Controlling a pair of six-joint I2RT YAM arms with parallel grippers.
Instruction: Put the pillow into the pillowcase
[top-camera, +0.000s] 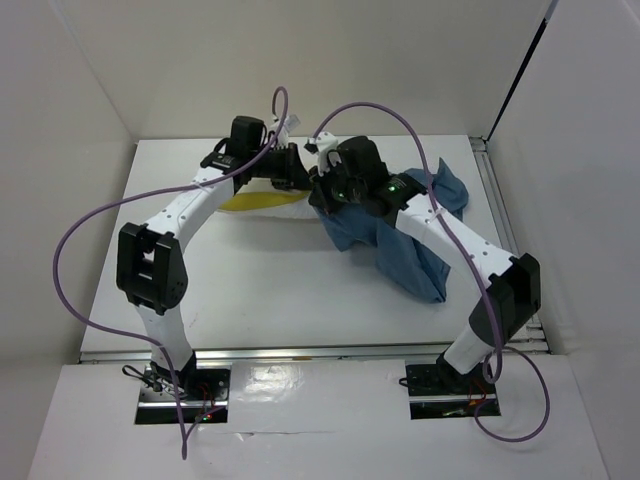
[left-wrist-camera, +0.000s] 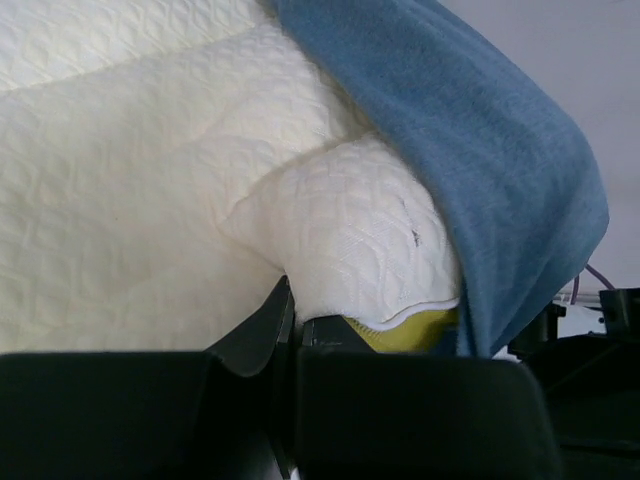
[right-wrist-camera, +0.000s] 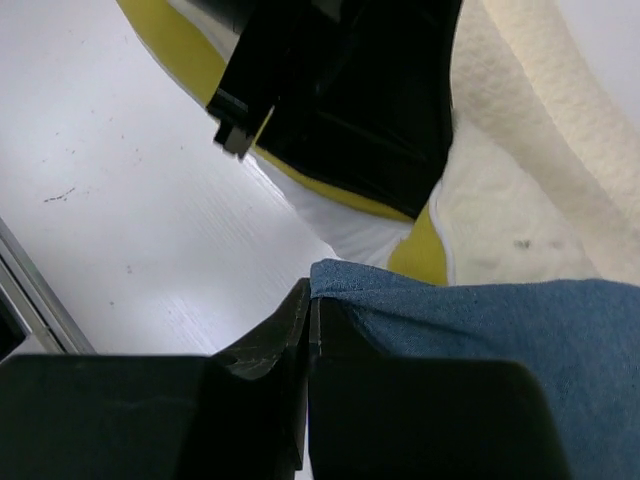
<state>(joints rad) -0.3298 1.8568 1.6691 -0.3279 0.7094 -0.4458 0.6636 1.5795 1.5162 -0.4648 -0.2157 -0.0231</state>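
Note:
The cream pillow (top-camera: 262, 203) lies at the back middle of the table, mostly hidden under the arms. Its quilted face (left-wrist-camera: 150, 190) fills the left wrist view. My left gripper (top-camera: 292, 178) is shut on a pillow corner (left-wrist-camera: 350, 250), whose yellow seam shows beside the fingers. The slate-blue pillowcase (top-camera: 405, 250) lies crumpled to the right and drapes over the pillow corner (left-wrist-camera: 480, 150). My right gripper (top-camera: 322, 192) is shut on the pillowcase's hem (right-wrist-camera: 345, 285), right next to the left gripper. The pillow also shows in the right wrist view (right-wrist-camera: 520, 160).
White walls close in the table (top-camera: 230, 290) at the back and both sides. A metal rail (top-camera: 500, 190) runs along the right edge. Purple cables (top-camera: 90, 230) loop from both arms.

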